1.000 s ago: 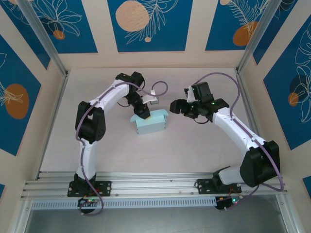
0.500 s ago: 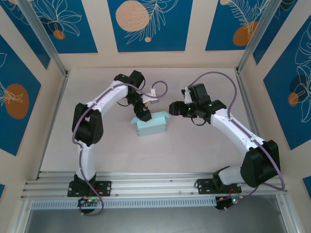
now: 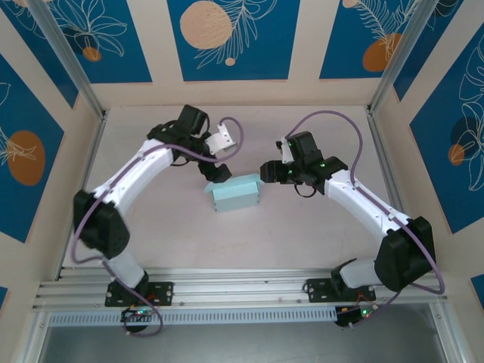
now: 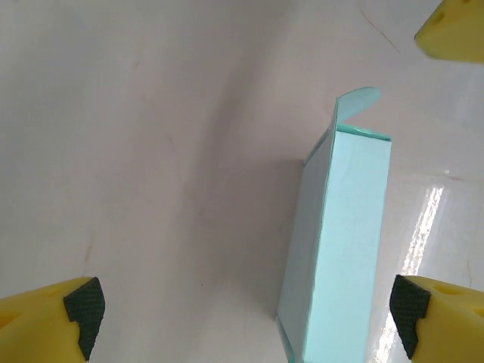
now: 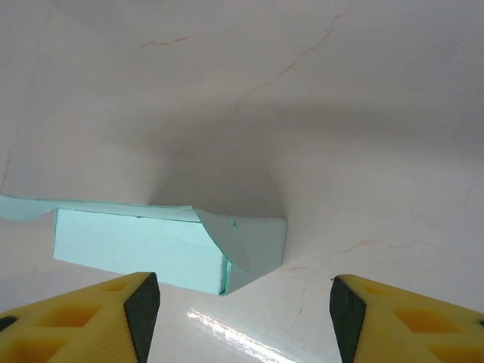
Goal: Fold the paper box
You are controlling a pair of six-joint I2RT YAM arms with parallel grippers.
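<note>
The paper box (image 3: 236, 193) sat on the table (image 3: 302, 234) between left gripper (image 3: 216, 173) and right gripper (image 3: 268, 172), both spread open, holding nothing

The pale blue paper box (image 3: 236, 194) sits as a small rectangular block on the white table (image 3: 302, 234), with the left gripper (image 3: 218, 173) just beside its far left corner and the right gripper (image 3: 267, 172) close by its far right corner.

A pale, faintly veined bench (image 3: 287, 234) sits between blue leaf-patterned wall panels (image 3: 227, 38); a metal rail (image 3: 242, 291) edges its near side.
</note>
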